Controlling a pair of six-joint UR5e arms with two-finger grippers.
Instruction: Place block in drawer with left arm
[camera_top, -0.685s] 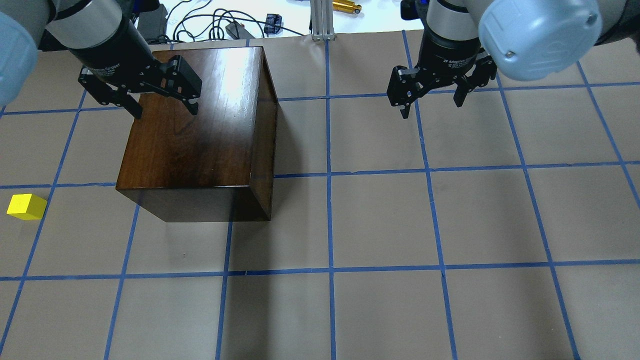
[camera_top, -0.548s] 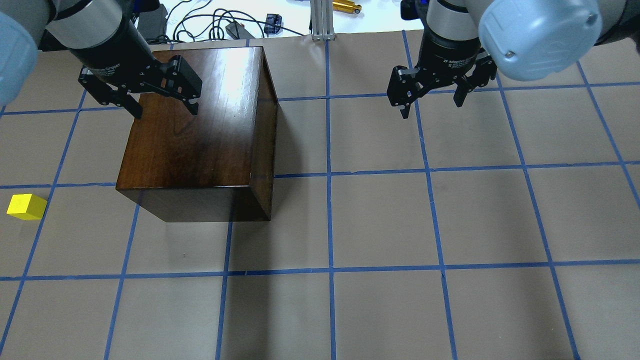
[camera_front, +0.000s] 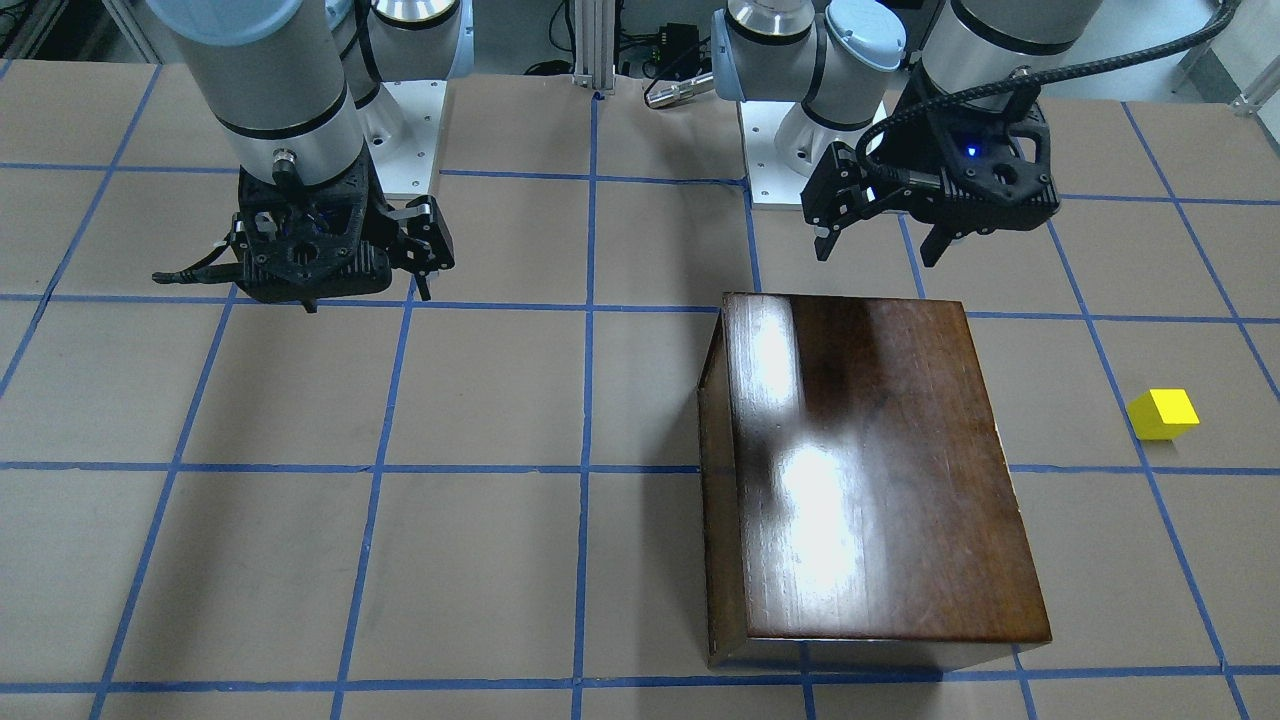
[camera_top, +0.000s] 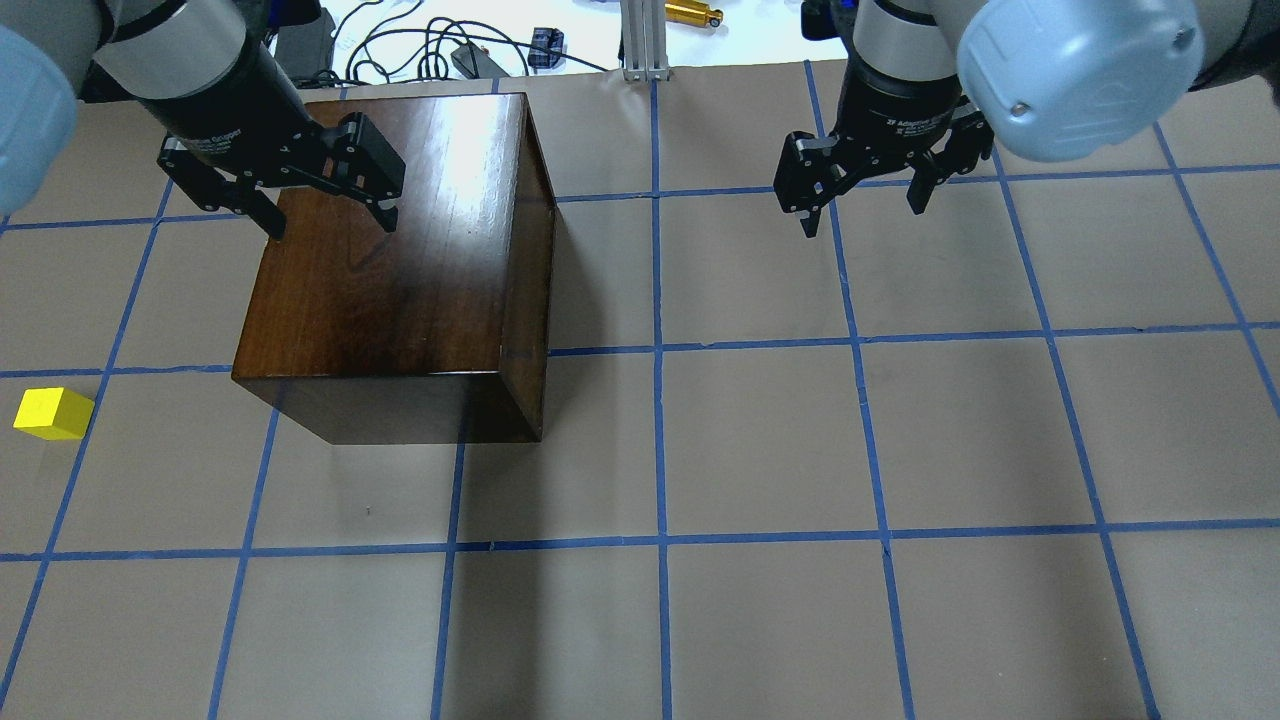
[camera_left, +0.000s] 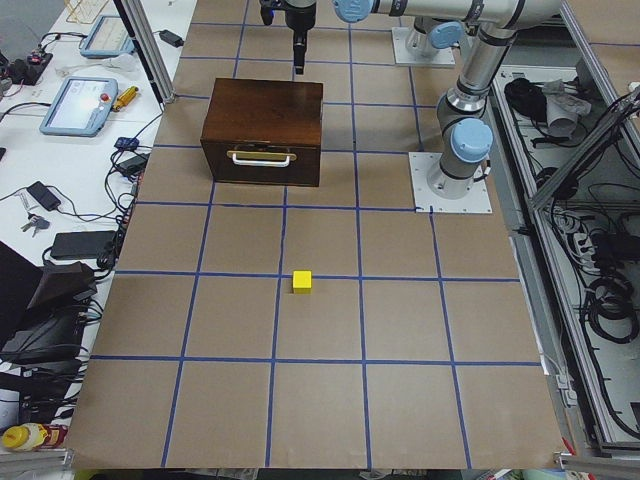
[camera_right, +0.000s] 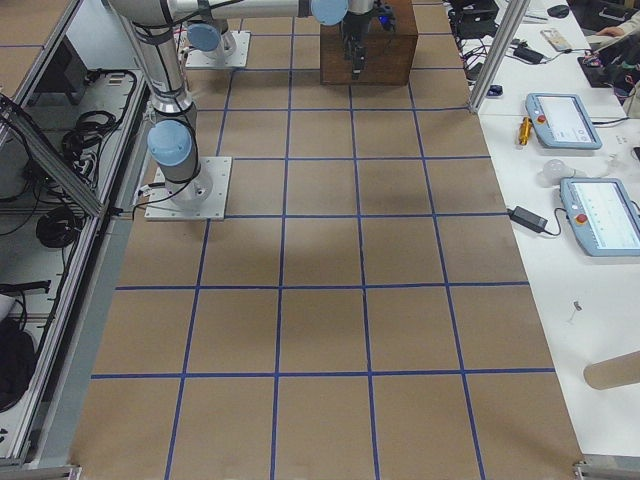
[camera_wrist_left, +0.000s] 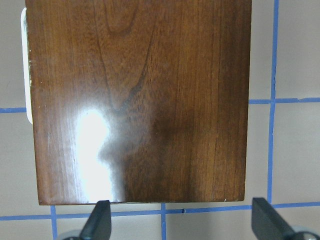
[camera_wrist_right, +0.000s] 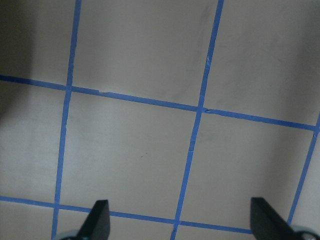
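The yellow block (camera_top: 54, 413) lies on the table far to the left of the dark brown box (camera_top: 400, 260); it also shows in the front view (camera_front: 1163, 413) and the exterior left view (camera_left: 302, 281). The drawer (camera_left: 262, 157) is shut, and its front with a pale handle faces the block's side. My left gripper (camera_top: 333, 227) is open and empty, hovering above the near end of the box top (camera_wrist_left: 140, 100). My right gripper (camera_top: 862, 220) is open and empty over bare table, well to the right of the box.
The table is brown paper with a blue tape grid (camera_top: 660, 350). Cables and small devices (camera_top: 450, 50) lie beyond the far edge. The arm bases (camera_front: 800, 170) stand on the robot's side, behind the box in the front view.
The left gripper has not moved in the overhead view. The box, the block and the right gripper have not moved.
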